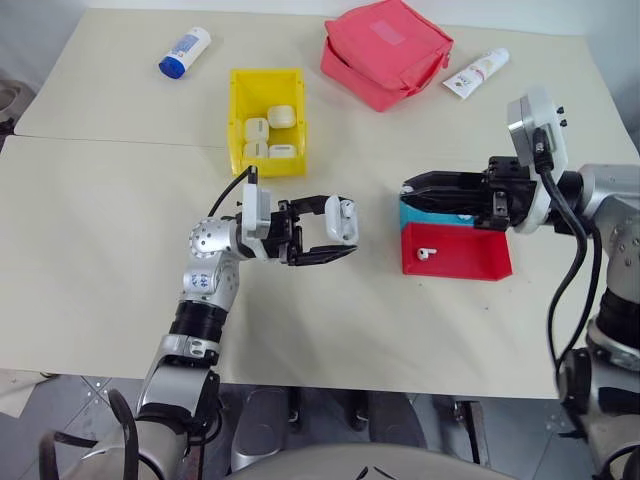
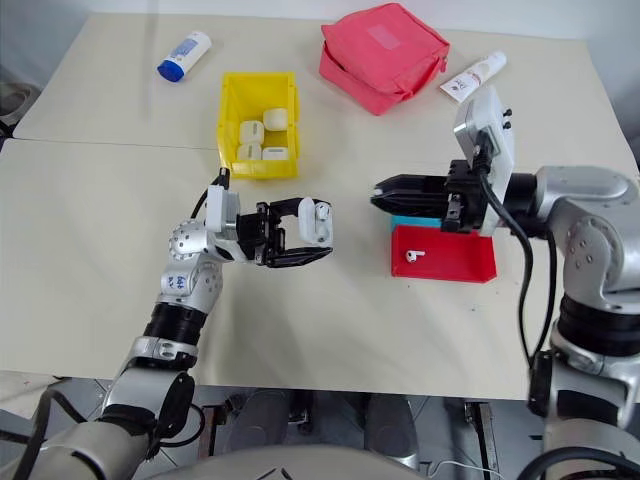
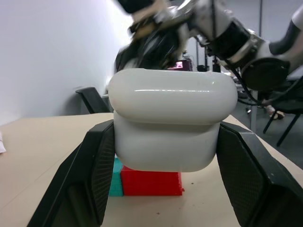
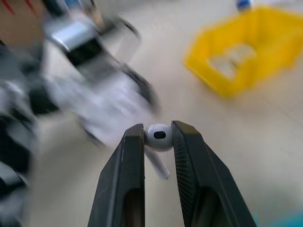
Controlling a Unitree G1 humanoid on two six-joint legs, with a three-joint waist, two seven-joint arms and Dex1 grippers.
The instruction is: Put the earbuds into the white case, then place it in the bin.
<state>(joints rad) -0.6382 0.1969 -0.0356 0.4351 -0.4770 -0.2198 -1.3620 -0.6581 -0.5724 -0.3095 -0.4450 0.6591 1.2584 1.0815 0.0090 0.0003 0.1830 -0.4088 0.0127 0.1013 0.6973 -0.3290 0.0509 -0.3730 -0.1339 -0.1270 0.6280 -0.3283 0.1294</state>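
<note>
The left gripper (image 1: 335, 237) has its fingers clamped on the white case (image 1: 341, 219), held above the desk (image 1: 100, 250) with its open side facing the right gripper (image 4: 158, 135), probably to receive an earbud. That gripper, beyond the case, pinches 1 earbud (image 4: 158, 138) by its head, stem running back along the fingers. Another earbud (image 1: 424, 253) lies in the red tray (image 1: 455, 250) right of the case; farther off stands the yellow bin (image 1: 266, 122).

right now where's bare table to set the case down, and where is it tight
Bare tabletop runs wide to the left of the yellow bin; another free strip lies in front of the red tray, along the near edge. It is tight between the held white case and the right end effector.
</note>
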